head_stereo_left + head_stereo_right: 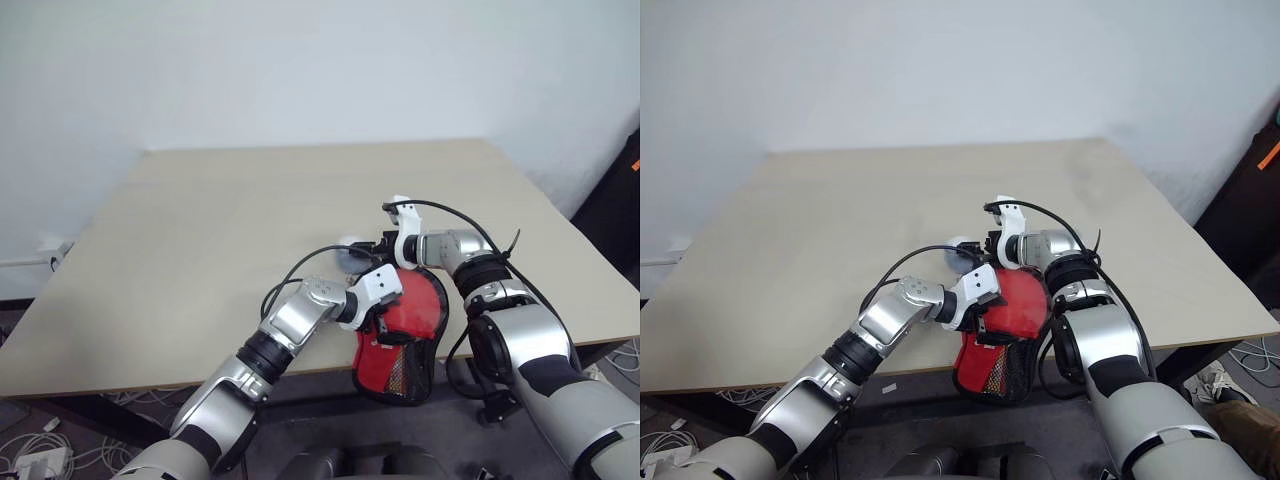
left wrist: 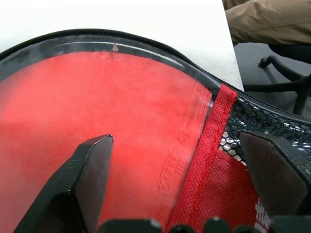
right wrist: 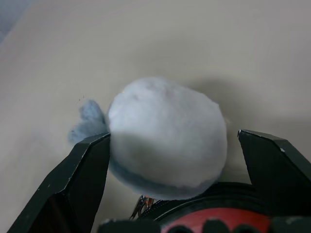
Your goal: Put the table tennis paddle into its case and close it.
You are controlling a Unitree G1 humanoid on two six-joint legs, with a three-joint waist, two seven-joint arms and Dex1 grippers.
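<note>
Paddle: inside case, at worktop edge.
Zip: apparently open; closing remains.
Fingers: left gripper spread; right gripper spread around ball.

A pale table carries the case at its near edge, a grey ball just beyond.

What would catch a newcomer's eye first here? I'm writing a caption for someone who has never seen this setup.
The red case stands out, hanging over the near edge of the pale table, its black mesh end off the edge, with the left gripper open over its red face. Just beyond it, the right gripper stands open around a pale grey ball on the tabletop.
</note>
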